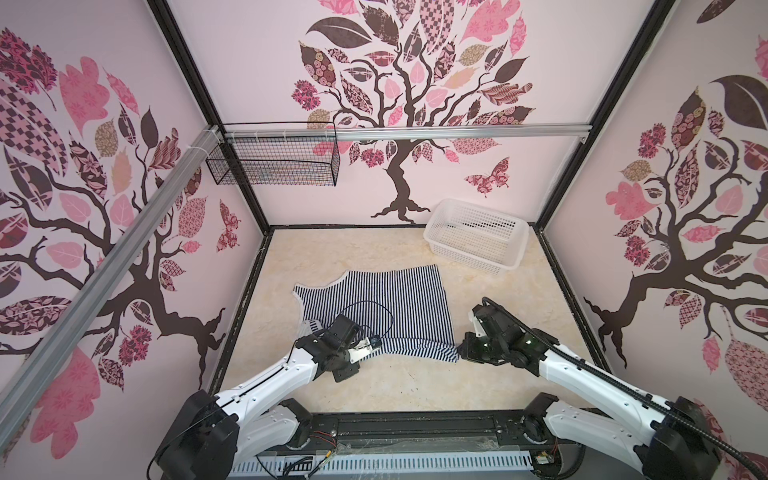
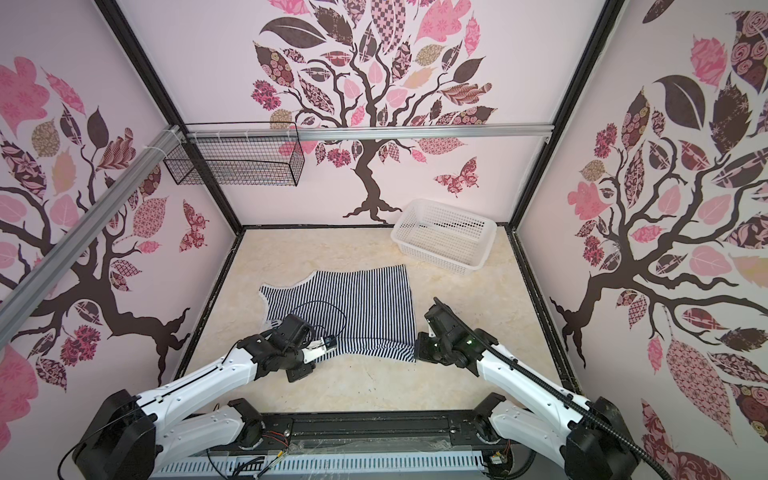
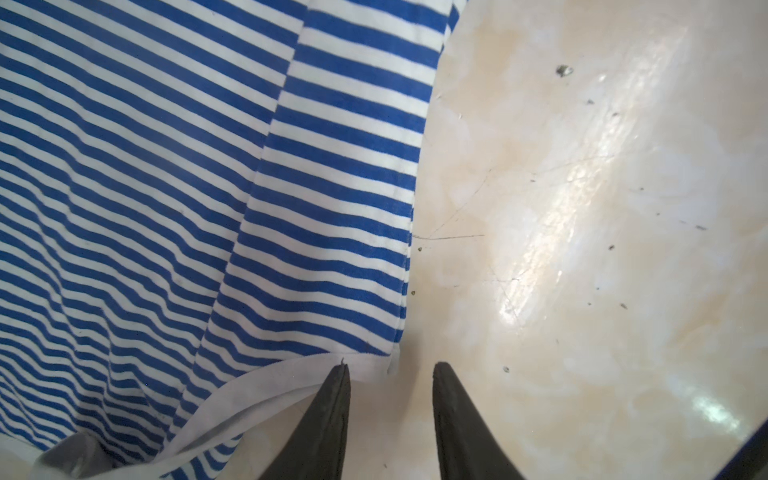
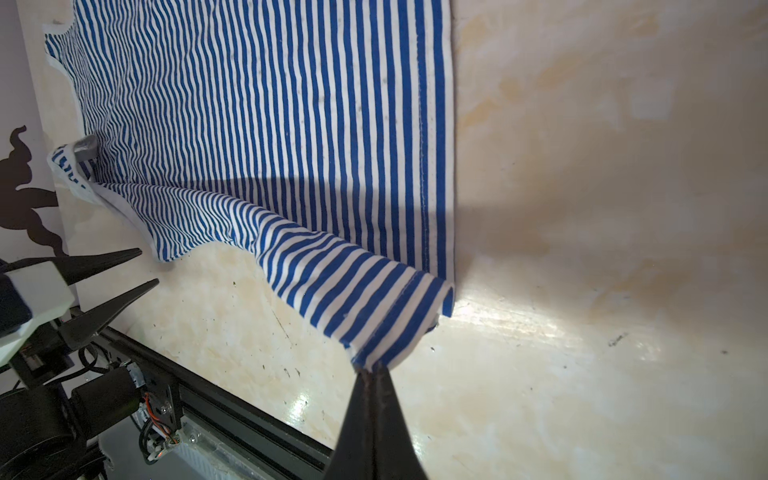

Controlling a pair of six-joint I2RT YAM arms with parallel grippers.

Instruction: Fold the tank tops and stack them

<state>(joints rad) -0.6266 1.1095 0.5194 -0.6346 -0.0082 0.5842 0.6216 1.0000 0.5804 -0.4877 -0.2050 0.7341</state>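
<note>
**Tank top held at near hem corner: edge and clearance status**

A bare strip of table (image 1: 266, 332) is seen between the left border and the tank top's (image 1: 374, 299) white-edged neck and armholes. The garment is spread flat at mid-table in both top views, stripes running front to back, with the straight hem on the right.

The left gripper (image 3: 390, 370) is positioned at the near underarm corner. Its jaws are parted; one fingertip (image 3: 343, 374) is touching the white binding (image 3: 257, 386), and the binding's end and bare table are seen between the two tips. Nothing is held.

Along the near edge, the cloth is rolled over and raised between the two grippers.

The right gripper (image 4: 371, 368) is clamped tight on the near-right hem corner, which is lifted just off the surface.

Open table is available in front of the garment, toward the arm bases, and to the right of the hem up to the right border. A white basket (image 1: 473, 255) is placed at the far-right corner, well apart from the garment, with bare surface between them.
</note>
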